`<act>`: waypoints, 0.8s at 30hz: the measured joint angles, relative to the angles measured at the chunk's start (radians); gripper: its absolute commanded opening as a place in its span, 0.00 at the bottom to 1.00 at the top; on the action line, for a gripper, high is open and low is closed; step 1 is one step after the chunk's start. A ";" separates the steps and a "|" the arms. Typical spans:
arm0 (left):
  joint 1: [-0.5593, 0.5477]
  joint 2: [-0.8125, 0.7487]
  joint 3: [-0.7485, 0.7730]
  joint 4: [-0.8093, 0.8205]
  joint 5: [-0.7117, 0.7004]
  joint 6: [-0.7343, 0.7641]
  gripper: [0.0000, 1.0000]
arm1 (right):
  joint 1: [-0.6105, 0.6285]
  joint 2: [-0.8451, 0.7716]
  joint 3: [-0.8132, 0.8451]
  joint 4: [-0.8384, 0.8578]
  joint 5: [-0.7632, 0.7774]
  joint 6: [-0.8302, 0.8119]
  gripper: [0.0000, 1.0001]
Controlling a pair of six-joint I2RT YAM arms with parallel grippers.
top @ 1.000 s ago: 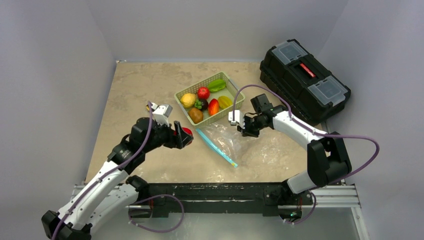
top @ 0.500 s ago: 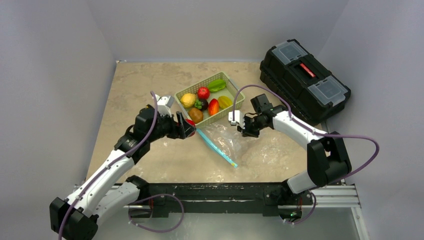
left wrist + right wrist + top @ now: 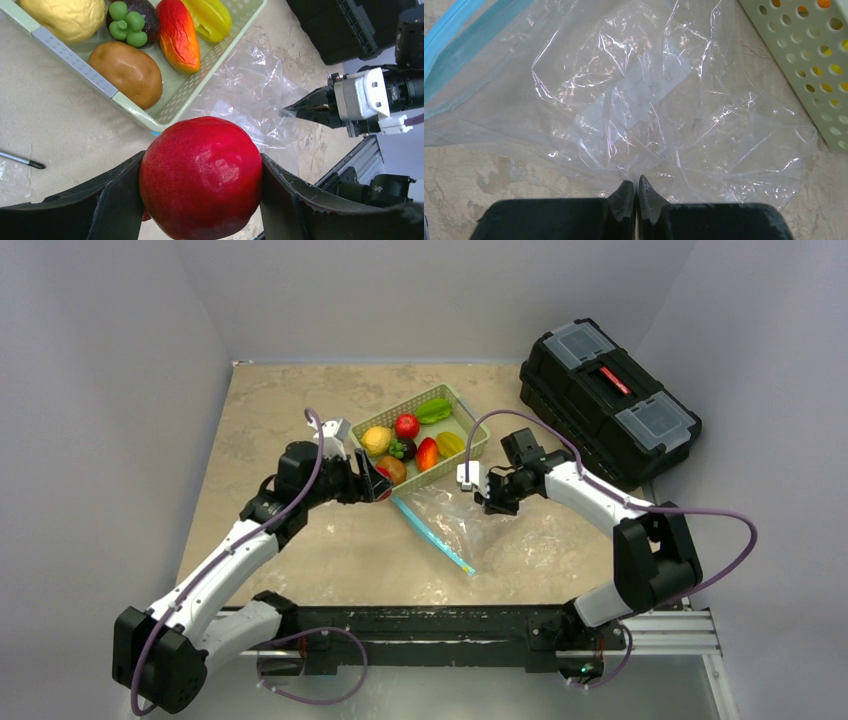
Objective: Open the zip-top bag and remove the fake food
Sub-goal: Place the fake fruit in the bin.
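My left gripper (image 3: 200,175) is shut on a glossy red round fake food (image 3: 200,177). It holds the fruit just off the near corner of the green basket (image 3: 75,62), as the top view also shows (image 3: 378,483). Several more fake foods lie in the basket (image 3: 468,413): a yellow one (image 3: 376,440), a brown one (image 3: 127,70) and a red-orange one (image 3: 177,32). The clear zip-top bag (image 3: 450,520) lies flat with nothing in it, its blue zipper strip (image 3: 432,533) toward the left. My right gripper (image 3: 634,187) is shut on the bag's crinkled edge (image 3: 639,90).
A black toolbox (image 3: 610,400) stands at the back right, close behind my right arm. A thin metal shaft with a dark tip (image 3: 20,160) lies on the table left of the basket. Grey walls close off the table at the back and sides.
My left arm has carried the red fruit a little toward the back, to the basket's near corner. The right gripper and bag have stayed put.
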 measured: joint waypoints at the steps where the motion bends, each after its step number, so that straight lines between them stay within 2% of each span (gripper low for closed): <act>1: 0.003 0.007 0.003 0.005 0.000 -0.001 0.00 | 0.000 0.000 0.000 0.000 0.000 0.000 0.00; 24: 0.055 0.147 0.063 0.065 0.045 -0.007 0.00 | 0.000 0.000 0.000 -0.001 0.000 0.000 0.00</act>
